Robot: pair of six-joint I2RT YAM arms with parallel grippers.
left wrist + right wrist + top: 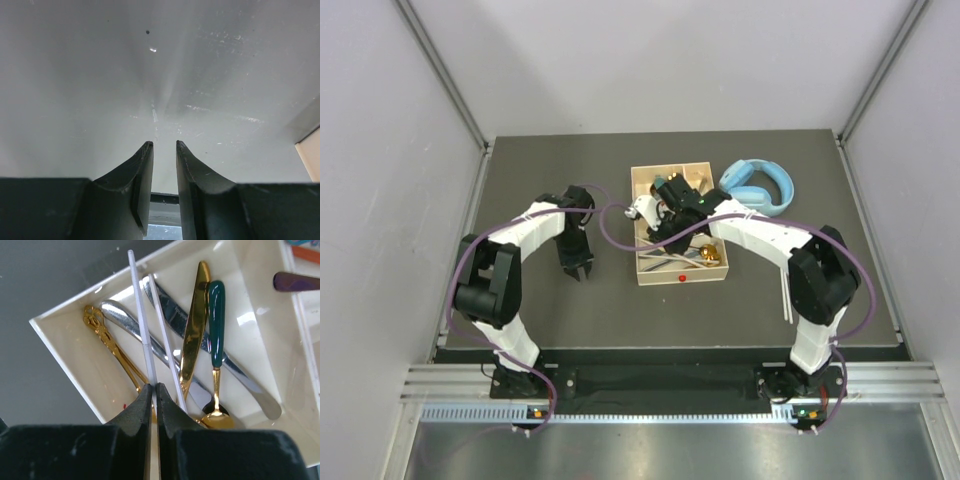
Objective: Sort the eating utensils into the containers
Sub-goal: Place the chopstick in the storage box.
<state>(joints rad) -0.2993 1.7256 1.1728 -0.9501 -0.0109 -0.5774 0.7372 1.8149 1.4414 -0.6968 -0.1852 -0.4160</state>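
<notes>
The cream tray (642, 176) with a red dot (681, 277) on its near rim sits mid-table. My right gripper (663, 228) hovers over the tray's large section (65, 356), shut on a pale chopstick (142, 325). A second chopstick (165, 340) lies beside it in that section. With them are a gold spoon (195, 325), a teal-handled spoon (216, 320), a silver knife (235, 375) and an ornate gold piece (107, 345). A purple handle (295, 281) shows in a neighbouring section. My left gripper (578, 268) (164, 144) is empty, jaws slightly apart, over bare table left of the tray.
Light-blue headphones (760, 185) lie right of the tray. Thin pale sticks (786, 295) lie on the table under my right arm. The tray's corner (311, 160) shows at the right edge of the left wrist view. Grey walls enclose the table.
</notes>
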